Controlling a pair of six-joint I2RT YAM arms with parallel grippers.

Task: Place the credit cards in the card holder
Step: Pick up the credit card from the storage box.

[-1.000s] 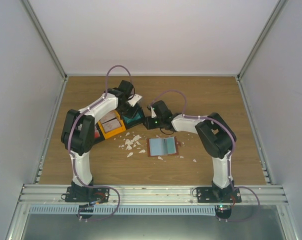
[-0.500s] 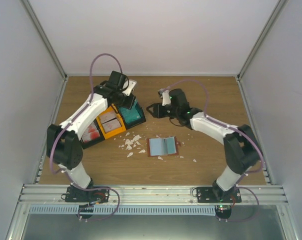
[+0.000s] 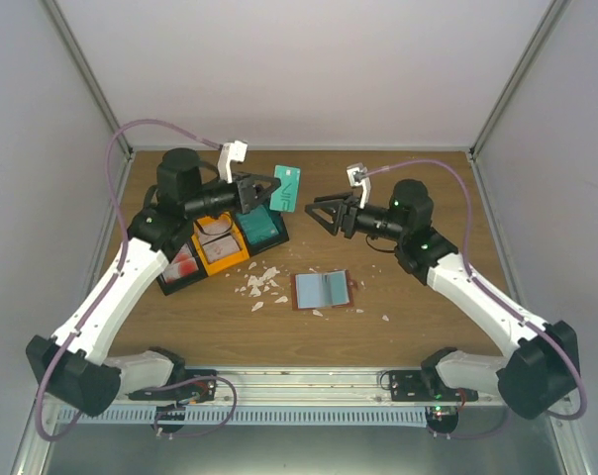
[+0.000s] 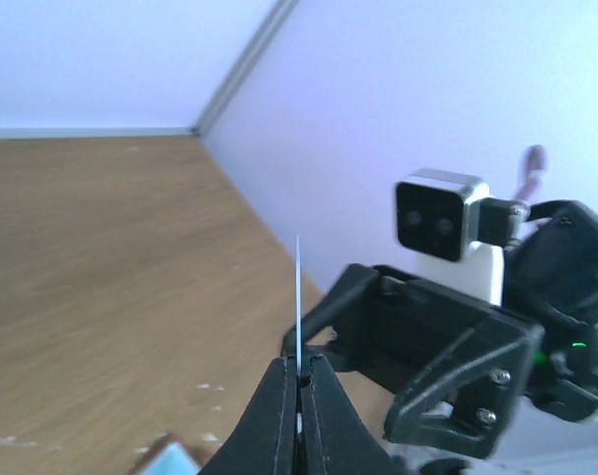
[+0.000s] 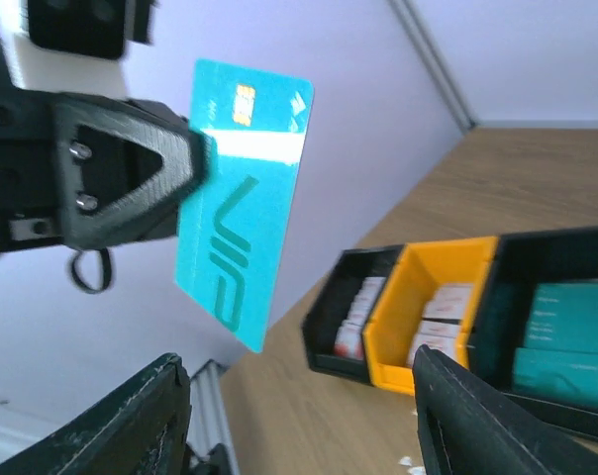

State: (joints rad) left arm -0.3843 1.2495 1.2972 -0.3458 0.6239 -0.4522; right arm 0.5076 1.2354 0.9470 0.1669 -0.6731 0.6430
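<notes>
My left gripper (image 3: 271,188) is shut on the edge of a teal credit card (image 3: 288,188) and holds it upright in the air above the bins. In the left wrist view the card (image 4: 298,297) shows edge-on between the closed jaws. My right gripper (image 3: 317,210) faces it from the right, a short gap away, open and empty. In the right wrist view the card (image 5: 242,198) hangs ahead of and above my spread fingers (image 5: 477,416). The reddish-brown card holder (image 3: 324,289) lies open and flat on the table, below both grippers.
A row of bins stands at the left: a black bin with teal cards (image 3: 260,227), an orange bin with whitish cards (image 3: 220,245), and a black bin with red-marked cards (image 3: 180,265). White scraps (image 3: 260,284) lie scattered beside the card holder. Walls close in the table.
My left gripper has risen from the bins and swung right with the teal card in it. My right gripper has drawn back to the right, risen, and opened wider.
</notes>
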